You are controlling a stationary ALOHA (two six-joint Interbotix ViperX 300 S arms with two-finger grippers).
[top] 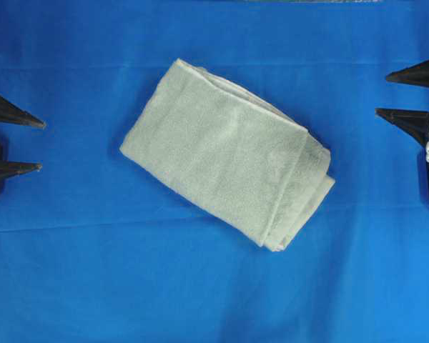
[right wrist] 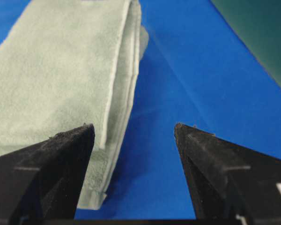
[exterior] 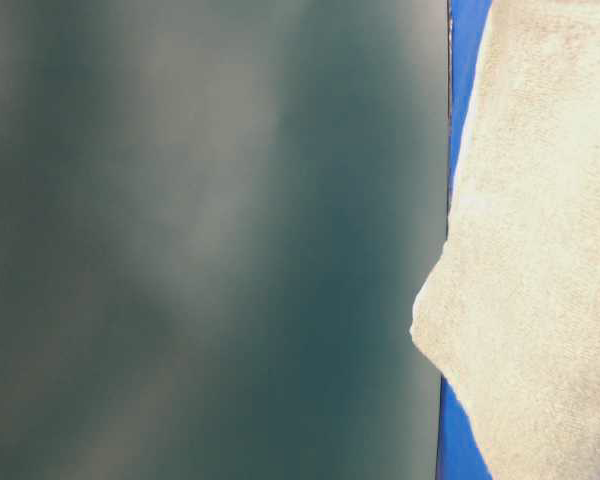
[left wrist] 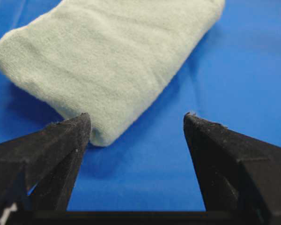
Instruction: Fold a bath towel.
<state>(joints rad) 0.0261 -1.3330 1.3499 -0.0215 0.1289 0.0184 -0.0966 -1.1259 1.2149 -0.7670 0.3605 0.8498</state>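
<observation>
The bath towel (top: 225, 153) lies folded into a thick, slanted rectangle in the middle of the blue table cover; it is pale sage-green terry with stacked hem edges at its lower right end (right wrist: 117, 108). At the left edge of the overhead view my left gripper (top: 41, 146) stands open and apart from the towel, with only blue cloth between its fingers (left wrist: 136, 123). My right gripper (top: 380, 94) is open at the right edge, also clear of the towel (right wrist: 61, 79). The towel's rounded folded corner (left wrist: 100, 70) shows ahead of the left fingertip.
The blue table covering (top: 214, 286) spans the whole surface, with faint crease lines. A dark green wall or panel (right wrist: 257, 37) borders the table's far edge. The table-level view is mostly blurred dark green with a strip of towel (exterior: 540, 260) at its right.
</observation>
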